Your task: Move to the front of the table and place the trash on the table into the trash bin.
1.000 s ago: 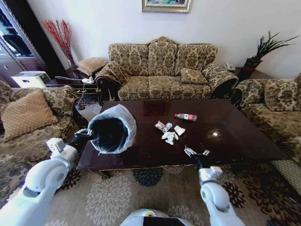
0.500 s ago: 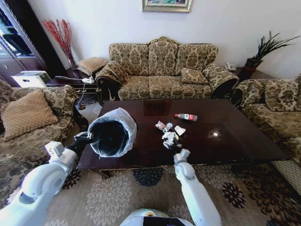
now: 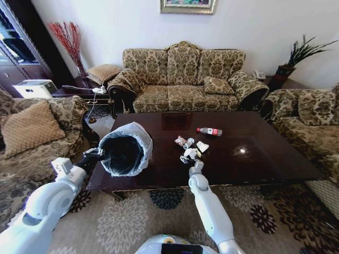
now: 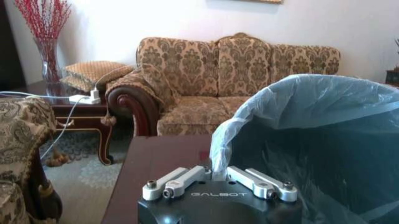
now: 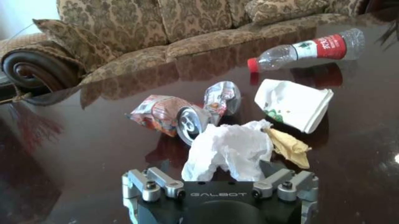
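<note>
Leftmost, the round dark trash bin with pale blue plastic liner [image 3: 125, 151] is held tilted over the glossy dark reddish-brown wooden desk [image 3: 254, 159] by the left gripper [image 4: 217, 181], pinched on its rim. Centrally, the right gripper [image 5: 232, 179] is spread around a crumpled white paper wad [image 5: 227, 148] among scraps, near a clear red-labelled plastic bottle [image 3: 210, 131].

- Table [image 3: 254, 138] was glossy dark reddish-brown.
- Bin [image 3: 123, 153] was dark, its bag pale bluish-white.
- Bottle [image 5: 309, 50] was clear with a red label and cap.
- Tissue [image 5: 227, 149] was white.
- Sofa [image 3: 185, 79] bore a tan floral pattern.
</note>
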Controlling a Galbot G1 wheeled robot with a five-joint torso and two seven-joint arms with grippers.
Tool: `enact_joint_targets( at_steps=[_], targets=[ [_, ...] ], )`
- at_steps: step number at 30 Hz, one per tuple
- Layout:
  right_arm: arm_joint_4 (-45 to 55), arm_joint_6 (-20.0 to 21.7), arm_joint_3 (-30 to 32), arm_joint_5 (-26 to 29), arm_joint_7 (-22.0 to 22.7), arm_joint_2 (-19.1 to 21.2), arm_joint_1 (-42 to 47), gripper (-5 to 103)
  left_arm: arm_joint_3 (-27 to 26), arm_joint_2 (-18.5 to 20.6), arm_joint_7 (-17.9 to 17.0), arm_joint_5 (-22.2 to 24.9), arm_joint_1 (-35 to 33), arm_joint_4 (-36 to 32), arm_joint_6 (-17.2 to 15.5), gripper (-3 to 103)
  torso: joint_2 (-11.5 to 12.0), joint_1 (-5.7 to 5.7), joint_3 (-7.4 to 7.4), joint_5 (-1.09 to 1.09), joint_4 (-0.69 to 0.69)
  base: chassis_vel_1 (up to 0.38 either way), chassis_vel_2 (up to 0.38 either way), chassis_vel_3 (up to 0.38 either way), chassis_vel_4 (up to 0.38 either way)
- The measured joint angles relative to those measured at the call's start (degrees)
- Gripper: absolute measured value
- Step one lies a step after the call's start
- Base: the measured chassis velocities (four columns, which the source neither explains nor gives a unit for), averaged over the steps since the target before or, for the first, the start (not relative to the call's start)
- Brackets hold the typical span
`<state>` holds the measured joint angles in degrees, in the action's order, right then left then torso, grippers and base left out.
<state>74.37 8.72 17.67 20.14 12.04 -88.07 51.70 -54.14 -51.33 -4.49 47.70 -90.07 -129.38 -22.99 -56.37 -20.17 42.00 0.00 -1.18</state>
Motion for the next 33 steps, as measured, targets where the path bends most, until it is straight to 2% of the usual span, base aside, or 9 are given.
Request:
enact_joint_targets(
  at_steps=[3, 5, 8, 10, 11, 14, 17, 24, 33],
  targets=[
    [-0.17, 0.06, 0.14, 0.58, -0.16, 0.26, -0.18, 79, 0.33, -0.13, -0.02, -0.03, 0.04, 0.14, 0.15, 0, 0.0, 0.0, 0.0, 0.0, 0.0, 0.0, 0.0, 0.0, 0.0],
    [-0.15, 0.07, 0.15, 0.63, -0.22, 0.31, -0.16, 79, 0.39, -0.16, -0.03, -0.04, 0.05, 0.14, 0.17, 0, 0.0, 0.0, 0.0, 0.0, 0.0, 0.0, 0.0, 0.0, 0.0],
    [-0.11, 0.14, 0.23, 1.05, -0.43, 0.49, -0.12, 63, 0.95, -0.4, -0.06, -0.12, 0.19, 0.14, 0.33, 0, 0.0, 0.0, 0.0, 0.0, 0.0, 0.0, 0.0, 0.0, 0.0],
    [-0.11, 0.2, 0.27, 1.19, -0.44, 0.51, -0.13, 63, 1.1, -0.43, -0.07, -0.14, 0.2, 0.14, 0.4, 0, 0.0, 0.0, 0.0, 0.0, 0.0, 0.0, 0.0, 0.0, 0.0],
    [-0.17, 0.33, 0.38, 1.45, -0.48, 0.51, -0.23, 52, 1.4, -0.48, -0.07, -0.17, 0.21, 0.12, 0.55, 0, 0.0, 0.0, 0.0, 0.0, 0.0, 0.0, 0.0, 0.0, 0.0],
    [-0.28, 0.47, 0.5, 1.77, -0.57, 0.52, -0.37, 47, 1.58, -0.48, -0.08, -0.19, 0.21, 0.09, 0.64, 0, 0.0, 0.0, 0.0, 0.0, 0.0, 0.0, 0.0, 0.0, 0.0],
    [-0.29, 0.78, 0.57, 2.36, -0.58, 0.57, -0.37, 36, 1.66, -0.41, -0.65, -0.19, 0.18, -0.1, 0.65, 0, 0.0, 0.0, 0.0, 0.0, -0.01, 0.0, 0.0, 0.0, 0.0],
    [0.33, 1.35, 1.19, 3.01, -1.08, 1.08, 0.5, 3, 1.44, 0.38, -1.72, 0.5, 0.01, -0.66, -0.51, 0, 0.0, 0.0, -0.01, 0.0, 0.0, 0.0, 0.0, 0.0, 0.0],
    [4.65, 1.61, 1.99, 4.95, -1.32, 2.07, 2.77, 0, -0.23, 0.72, -2.42, 2.19, -1.15, -1.83, -2.32, 0, 0.0, 0.0, -0.01, 0.0, -0.01, 0.0, 0.0, 0.0, 0.0]
  ],
)
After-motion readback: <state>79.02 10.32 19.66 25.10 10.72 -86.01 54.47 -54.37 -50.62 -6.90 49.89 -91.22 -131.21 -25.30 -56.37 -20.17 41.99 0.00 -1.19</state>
